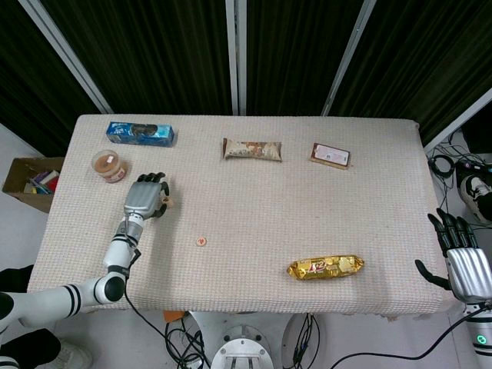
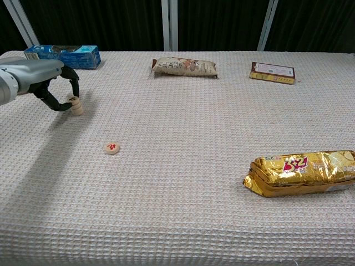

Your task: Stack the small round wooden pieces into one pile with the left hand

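Note:
A short pile of small round wooden pieces stands at the table's left, also seen from the head view as the pile. My left hand curls around the pile, thumb and a finger pinching its top piece. One loose wooden piece with a red mark lies flat, nearer the front and to the right of the pile. My right hand hangs off the table's right front corner, fingers spread and holding nothing.
A blue box and a round cup sit behind the left hand. A snack bar and a brown packet lie along the far edge. A gold pack lies front right. A cardboard box stands beside the table.

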{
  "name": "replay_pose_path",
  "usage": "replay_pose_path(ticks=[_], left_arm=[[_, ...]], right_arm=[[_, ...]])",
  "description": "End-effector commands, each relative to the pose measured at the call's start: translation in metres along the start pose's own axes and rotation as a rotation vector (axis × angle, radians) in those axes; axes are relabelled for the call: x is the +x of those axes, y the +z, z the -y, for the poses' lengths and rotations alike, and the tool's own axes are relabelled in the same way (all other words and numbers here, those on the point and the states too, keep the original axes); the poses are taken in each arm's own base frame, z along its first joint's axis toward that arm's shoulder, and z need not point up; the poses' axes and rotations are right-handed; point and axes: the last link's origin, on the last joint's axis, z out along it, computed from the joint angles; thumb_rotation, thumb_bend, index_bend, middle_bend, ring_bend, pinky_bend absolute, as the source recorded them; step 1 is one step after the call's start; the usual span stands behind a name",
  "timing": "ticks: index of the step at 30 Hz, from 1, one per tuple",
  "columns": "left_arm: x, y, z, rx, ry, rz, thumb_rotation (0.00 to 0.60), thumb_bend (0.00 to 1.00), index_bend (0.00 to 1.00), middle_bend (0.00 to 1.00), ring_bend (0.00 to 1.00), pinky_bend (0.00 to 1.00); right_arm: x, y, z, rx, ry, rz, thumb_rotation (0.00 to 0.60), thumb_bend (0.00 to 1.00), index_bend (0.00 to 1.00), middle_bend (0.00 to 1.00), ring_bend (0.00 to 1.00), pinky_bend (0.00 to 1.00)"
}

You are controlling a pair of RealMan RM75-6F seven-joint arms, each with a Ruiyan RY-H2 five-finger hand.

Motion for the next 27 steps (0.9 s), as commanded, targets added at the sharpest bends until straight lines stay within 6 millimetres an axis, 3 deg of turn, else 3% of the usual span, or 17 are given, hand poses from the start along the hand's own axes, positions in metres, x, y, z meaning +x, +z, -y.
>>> replay_pose_path(ticks=[1,19,21,27], left_arm=[[0.0,0.0,0.0,-0.001,0.002,0.002,0.6,0.38,0.41,0.12,0.1,0.14],[0.004,-0.007,-0.004,-0.019,0.0,-0.027,0.6,0.37,0.4,0.12,0.1,0.15],[0.007,-0.013,-0.006,-0.034,-0.008,-0.044,0.6,0.37,0.39,0.12,0.1,0.15],[0.016,-0.059,-0.028,-0.193,0.0,-0.114,0.6,0.36,0.41,0.12,0.1,0.15]], right_arm=[[0.0,0.0,0.0,-0.001,0.0,-0.001,0.6,0.23,0.0,0.0,0.0,0.0],[0.001,0.0,0.0,-0.004,0.001,-0.005,0.6,0.23,0.0,0.0,0.0,0.0],[0.001,-0.001,0.0,-0.003,0.001,-0.006,0.6,0.23,0.0,0.0,0.0,0.0],[0.001,0.0,0.0,0.004,0.003,-0.009,0.6,0.23,0.0,0.0,0.0,0.0]])
